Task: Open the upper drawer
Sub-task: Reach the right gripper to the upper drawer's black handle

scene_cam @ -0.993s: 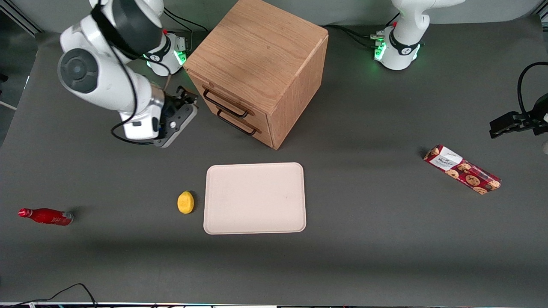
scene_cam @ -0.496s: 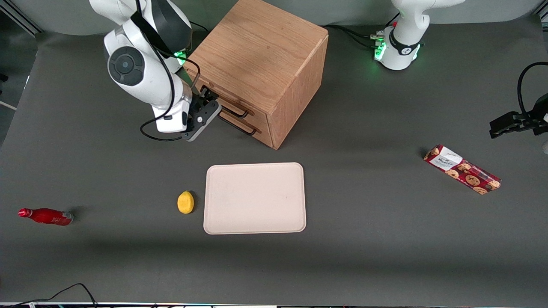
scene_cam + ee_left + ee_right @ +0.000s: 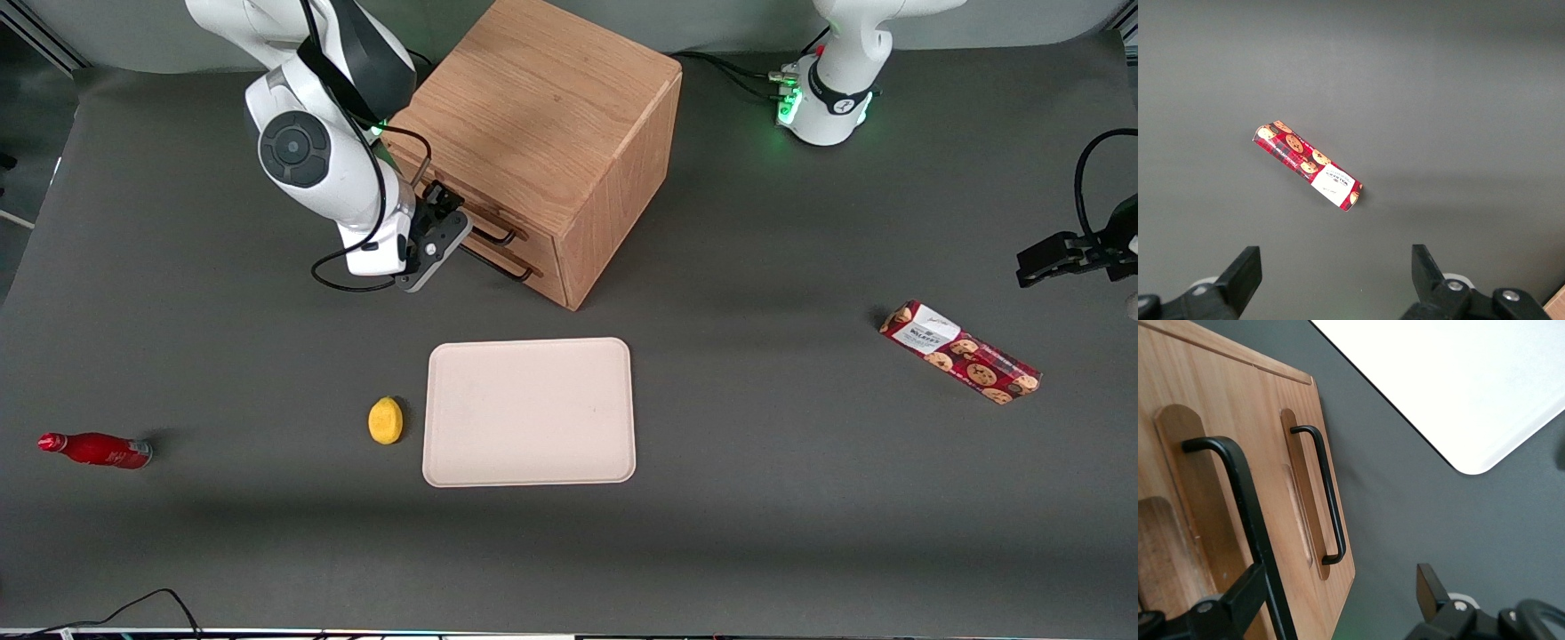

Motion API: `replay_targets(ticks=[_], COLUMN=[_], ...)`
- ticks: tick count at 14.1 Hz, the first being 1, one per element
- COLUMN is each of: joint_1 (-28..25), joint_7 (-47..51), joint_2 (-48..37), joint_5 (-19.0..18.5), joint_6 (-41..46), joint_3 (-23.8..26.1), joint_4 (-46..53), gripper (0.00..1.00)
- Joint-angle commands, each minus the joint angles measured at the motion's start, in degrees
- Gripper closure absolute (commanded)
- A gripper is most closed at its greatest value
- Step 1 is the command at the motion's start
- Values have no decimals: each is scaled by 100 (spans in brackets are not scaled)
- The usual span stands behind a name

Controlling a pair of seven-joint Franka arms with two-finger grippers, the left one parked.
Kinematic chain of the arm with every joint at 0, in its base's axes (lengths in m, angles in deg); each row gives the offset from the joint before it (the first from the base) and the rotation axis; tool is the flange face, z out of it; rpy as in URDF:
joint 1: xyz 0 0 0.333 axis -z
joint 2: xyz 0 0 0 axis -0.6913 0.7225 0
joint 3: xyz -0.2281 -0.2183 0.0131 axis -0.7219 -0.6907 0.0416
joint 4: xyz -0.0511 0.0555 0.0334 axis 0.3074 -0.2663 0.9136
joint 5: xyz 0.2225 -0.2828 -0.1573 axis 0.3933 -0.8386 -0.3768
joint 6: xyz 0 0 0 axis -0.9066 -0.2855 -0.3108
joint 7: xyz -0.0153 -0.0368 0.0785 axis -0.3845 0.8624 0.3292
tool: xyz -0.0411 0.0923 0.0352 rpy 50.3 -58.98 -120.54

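Note:
The light oak cabinet (image 3: 533,98) stands with both drawers shut. My right gripper (image 3: 442,206) is in front of it, at the upper drawer (image 3: 1171,473), and it is open. The upper drawer's dark bar handle (image 3: 1238,500) runs between the fingers, close against one finger (image 3: 1245,593); the other finger (image 3: 1431,587) stands well apart from it. The bottom drawer's handle (image 3: 1328,493) lies farther out and free. In the front view, the gripper body covers the working arm's end of the upper handle (image 3: 498,236).
A pale tray (image 3: 529,412) lies nearer the front camera than the cabinet, with a lemon (image 3: 385,420) beside it. A red bottle (image 3: 93,449) lies toward the working arm's end of the table, a cookie box (image 3: 960,351) toward the parked arm's.
My right arm has swung in from the working arm's end of the table to the cabinet front, bringing the open gripper onto the upper drawer's handle. The drawers have not moved.

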Motion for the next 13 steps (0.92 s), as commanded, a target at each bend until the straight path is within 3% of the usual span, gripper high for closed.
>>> replay_targets(ticks=[1, 13], joint_1=[-76, -146], joint_7=[108, 187], joint_2=[-84, 13], joint_5=[147, 147], joint_6=[-270, -174], joint_3=[1, 1], joint_4=[-239, -222], gripper=[0, 0])
